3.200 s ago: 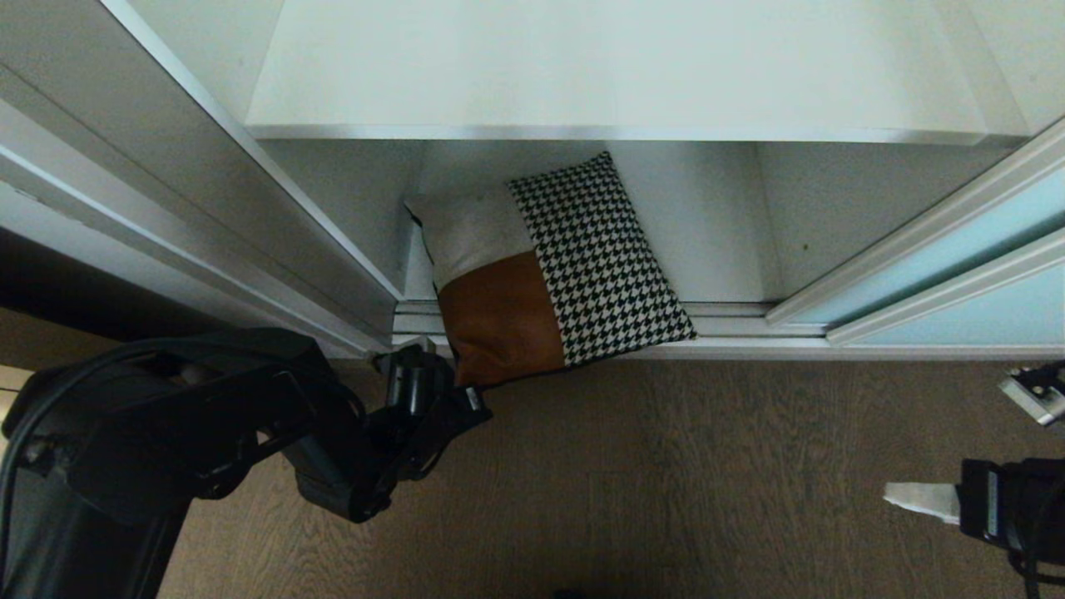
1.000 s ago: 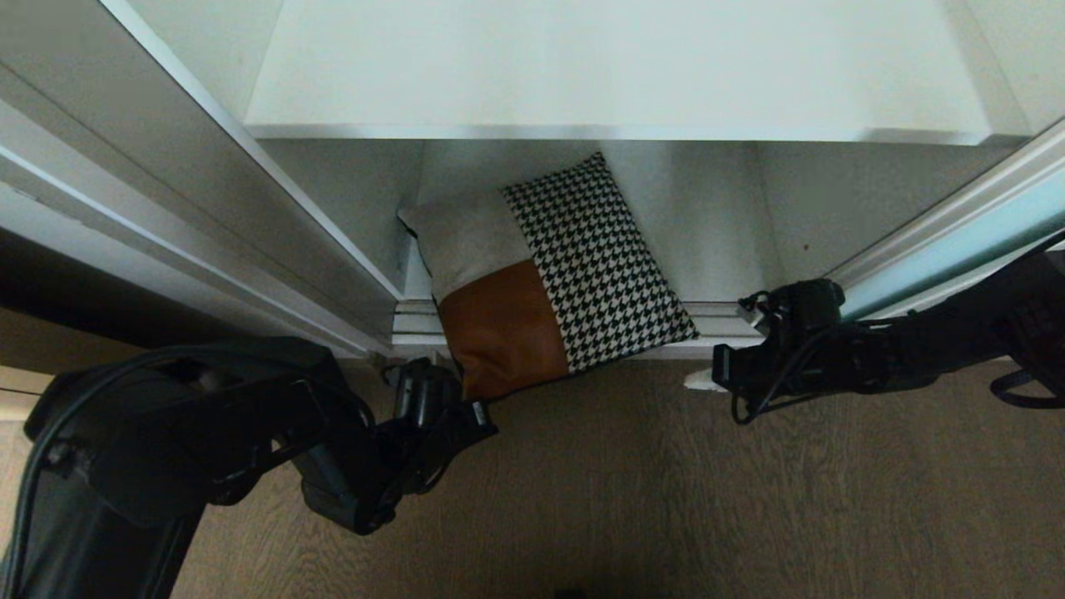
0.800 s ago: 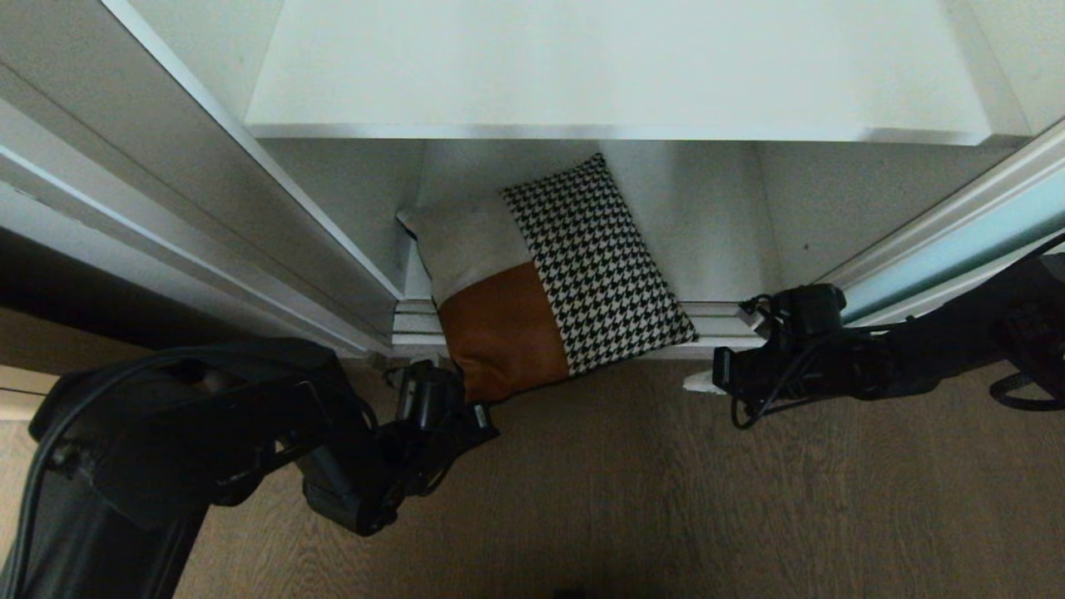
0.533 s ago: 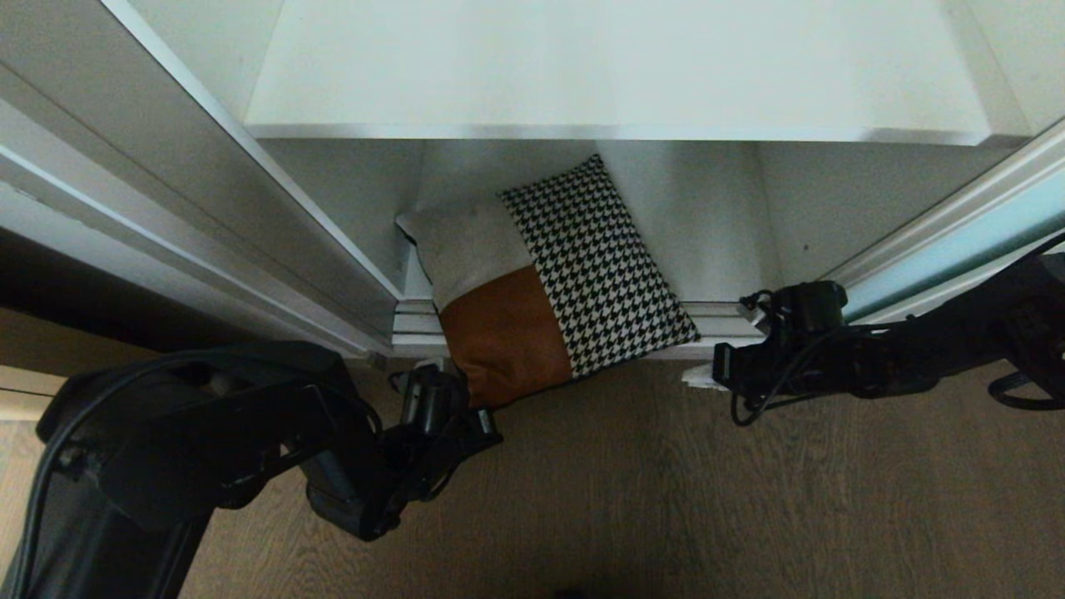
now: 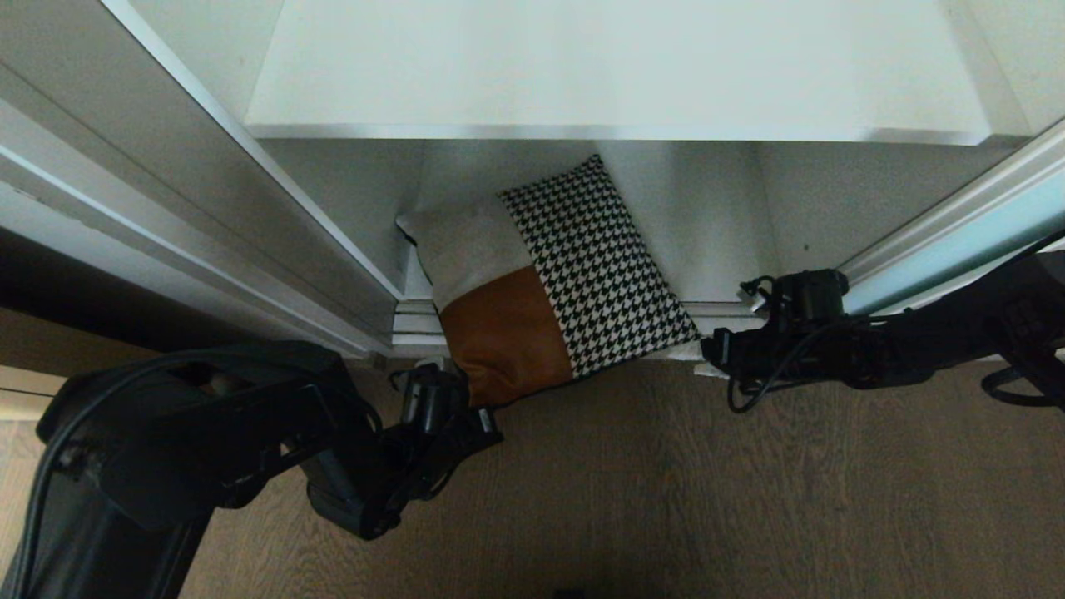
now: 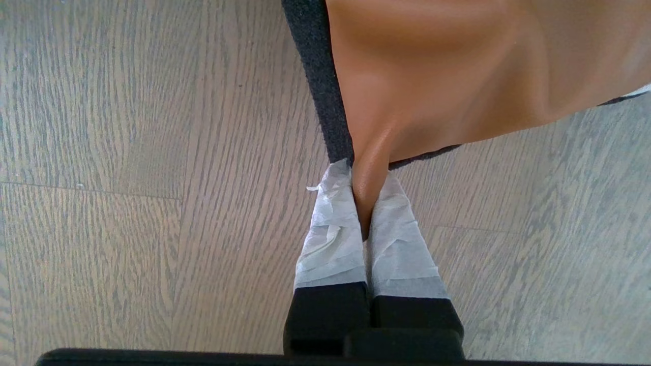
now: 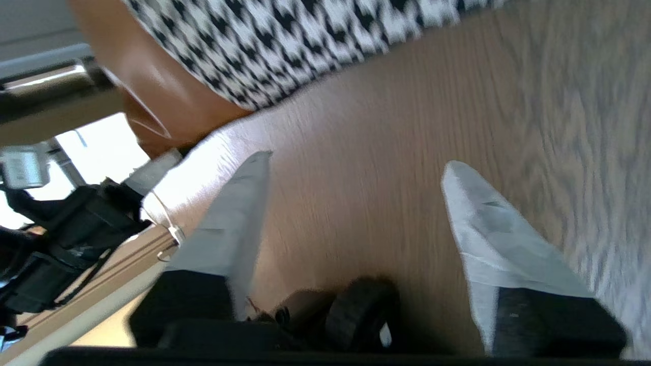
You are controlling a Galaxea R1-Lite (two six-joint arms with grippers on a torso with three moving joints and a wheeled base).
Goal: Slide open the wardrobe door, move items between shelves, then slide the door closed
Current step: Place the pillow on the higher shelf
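Bottom shelf (image 5: pixel 724 249), white laminate: cushion (image 5: pixel 553 279) lies on it, tilted, rust-brown corner overhanging the door track (image 5: pixel 416 320) above the wood-grain floor (image 5: pixel 666 482). Upper shelf (image 5: pixel 616 66) is white and flat.

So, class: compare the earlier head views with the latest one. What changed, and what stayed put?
The right claw swung in from the right edge toward the cushion and opened. The left claw stays clamped on the cushion's brown corner; the shelf is unchanged.

We see the cushion (image 5: pixel 549 283) only in part in the wrist views: each picture's edge cuts it off. The right wrist view is blurred.
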